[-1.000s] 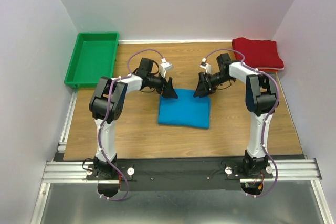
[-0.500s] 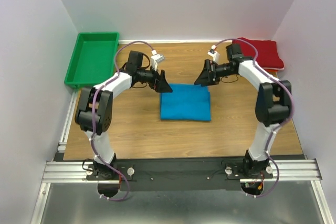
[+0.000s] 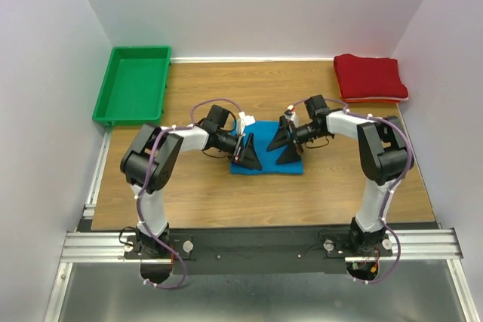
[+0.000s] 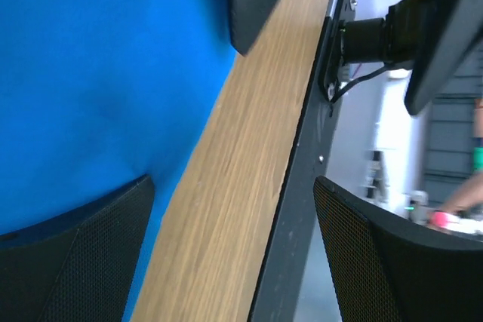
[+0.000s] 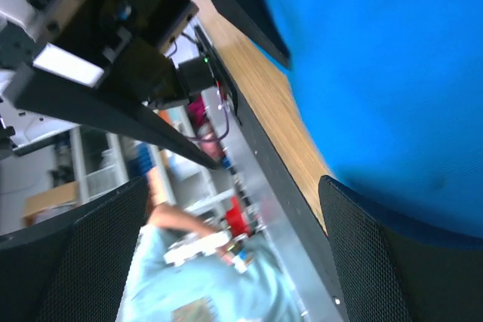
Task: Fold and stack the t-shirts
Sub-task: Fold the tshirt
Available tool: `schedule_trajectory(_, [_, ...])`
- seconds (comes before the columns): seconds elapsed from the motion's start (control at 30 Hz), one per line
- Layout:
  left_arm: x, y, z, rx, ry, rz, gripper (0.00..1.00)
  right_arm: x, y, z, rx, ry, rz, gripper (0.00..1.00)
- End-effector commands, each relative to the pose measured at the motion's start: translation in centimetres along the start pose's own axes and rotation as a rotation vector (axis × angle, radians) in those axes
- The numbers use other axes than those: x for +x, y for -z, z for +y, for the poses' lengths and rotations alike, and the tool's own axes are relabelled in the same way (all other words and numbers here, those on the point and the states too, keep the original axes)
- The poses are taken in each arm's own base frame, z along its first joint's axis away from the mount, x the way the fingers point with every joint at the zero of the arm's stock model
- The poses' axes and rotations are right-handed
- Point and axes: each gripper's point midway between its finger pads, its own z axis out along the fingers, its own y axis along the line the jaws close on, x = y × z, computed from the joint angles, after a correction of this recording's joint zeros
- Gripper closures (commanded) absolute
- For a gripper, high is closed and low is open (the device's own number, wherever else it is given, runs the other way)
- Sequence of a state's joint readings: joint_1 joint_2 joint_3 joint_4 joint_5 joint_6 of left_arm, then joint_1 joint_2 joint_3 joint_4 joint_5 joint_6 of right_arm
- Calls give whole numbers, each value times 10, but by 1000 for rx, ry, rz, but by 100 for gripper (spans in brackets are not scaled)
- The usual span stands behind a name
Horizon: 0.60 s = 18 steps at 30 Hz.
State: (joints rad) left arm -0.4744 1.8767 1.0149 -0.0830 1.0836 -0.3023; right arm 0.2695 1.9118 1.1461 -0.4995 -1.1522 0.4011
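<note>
The bright blue t-shirt (image 3: 266,162) lies folded flat at the middle of the wooden table (image 3: 211,194). Both grippers hang low over it, tips pointing inward. My left gripper (image 3: 247,157) is over its left part and my right gripper (image 3: 286,147) over its right part. In the left wrist view the blue cloth (image 4: 98,73) fills the upper left, and the gripper (image 4: 234,246) is open with only bare wood between its fingers (image 4: 75,262). The right wrist view shows blue cloth (image 5: 392,73) at the right and an open, empty gripper (image 5: 234,254). The dark red t-shirt (image 3: 370,77) lies folded at the far right corner.
A green plastic tray (image 3: 132,84) sits at the far left corner, beside the left wall. White walls close the table on three sides. A black rail (image 3: 256,239) carrying the arm bases runs along the near edge.
Both grippers rose to the blue t-shirt's far edge, then swept toward the near side and now sit low over its middle. The right jaws widened a little. The blue t-shirt shifted slightly farther back.
</note>
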Motion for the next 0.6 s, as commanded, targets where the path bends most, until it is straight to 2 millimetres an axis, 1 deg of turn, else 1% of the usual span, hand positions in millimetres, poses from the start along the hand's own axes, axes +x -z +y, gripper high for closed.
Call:
schedule_trajectory(0.0, [23,-5,27,35,158,41,6,10,-13,-31,-36,-126,60,0])
schedule_trajectory(0.03, [25,-5,32,38,176,44,6,9,-12,-37,-29,-135,55,0])
schedule_trajectory(0.07, [31,-4,44,32,218,47,6,7,-12,-44,-16,-128,49,0])
schedule_trajectory(0.1, [37,-3,47,42,237,55,6,7,-14,-56,-12,-155,54,0])
schedule_trajectory(0.13, [41,-2,51,45,251,62,6,8,-11,-64,-5,-190,53,0])
schedule_trajectory(0.17, [46,-1,58,38,272,67,6,10,-10,-73,5,-181,56,0])
schedule_trajectory(0.2, [50,1,62,33,271,68,6,12,-8,-80,18,-186,56,0])
schedule_trajectory(0.23, [52,3,65,26,276,64,6,17,-4,-94,48,-197,61,0])
schedule_trajectory(0.33, [54,9,71,9,296,49,6,25,4,-110,79,-218,68,0])
schedule_trajectory(0.37, [52,12,71,4,282,42,6,28,6,-113,98,-209,71,0])
schedule_trajectory(0.43, [50,16,70,-12,267,36,6,25,11,-110,111,-190,59,0])
schedule_trajectory(0.47, [45,19,65,-16,233,26,6,21,15,-102,113,-153,45,0])
schedule_trajectory(0.53, [44,22,57,-12,214,28,6,17,19,-89,102,-119,33,0])
schedule_trajectory(0.57, [40,25,53,-9,182,22,6,15,22,-78,77,-91,27,0])
